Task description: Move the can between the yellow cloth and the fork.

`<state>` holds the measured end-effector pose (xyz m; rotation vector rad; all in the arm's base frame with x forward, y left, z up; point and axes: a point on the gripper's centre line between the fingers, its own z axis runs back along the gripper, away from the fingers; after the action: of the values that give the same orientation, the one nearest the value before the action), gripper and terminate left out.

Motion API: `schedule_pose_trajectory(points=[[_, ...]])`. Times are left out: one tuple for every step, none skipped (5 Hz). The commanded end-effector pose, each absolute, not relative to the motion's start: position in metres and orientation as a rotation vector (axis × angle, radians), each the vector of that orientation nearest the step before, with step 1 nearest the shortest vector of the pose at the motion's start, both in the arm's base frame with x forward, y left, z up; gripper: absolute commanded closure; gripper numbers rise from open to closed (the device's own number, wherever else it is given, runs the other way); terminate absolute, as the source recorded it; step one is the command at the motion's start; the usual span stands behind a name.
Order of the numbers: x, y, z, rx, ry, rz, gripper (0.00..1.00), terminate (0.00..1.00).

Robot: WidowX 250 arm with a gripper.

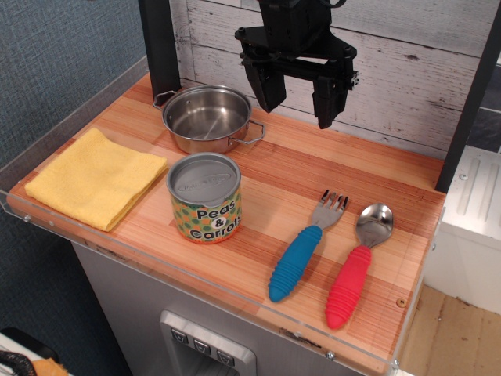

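Note:
The can (pixel 205 198), a short tin with a grey ridged lid and an orange "Peas & Carrots" label, stands upright on the wooden table. The folded yellow cloth (pixel 96 177) lies just to its left. The fork (pixel 307 247), with metal tines and a ribbed blue handle, lies to its right. My gripper (pixel 297 100) is open and empty, hanging in the air at the back of the table, well above and behind the can.
A steel two-handled pot (pixel 208 117) stands behind the can, left of the gripper. A red-handled spoon (pixel 357 266) lies right of the fork. A clear plastic rim (pixel 196 276) edges the table front. Black posts stand at the back left and right.

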<state>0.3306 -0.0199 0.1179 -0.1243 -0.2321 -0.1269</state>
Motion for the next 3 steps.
schedule_pose_trajectory(points=[[0.331,-0.02,0.118,-0.124,-0.232,-0.127,0.0,0.0],[0.3,-0.011,0.13,-0.084,-0.16,-0.184,0.0,0.0],[0.27,0.003,0.134,0.035,-0.108,-0.222,0.0,0.0]])
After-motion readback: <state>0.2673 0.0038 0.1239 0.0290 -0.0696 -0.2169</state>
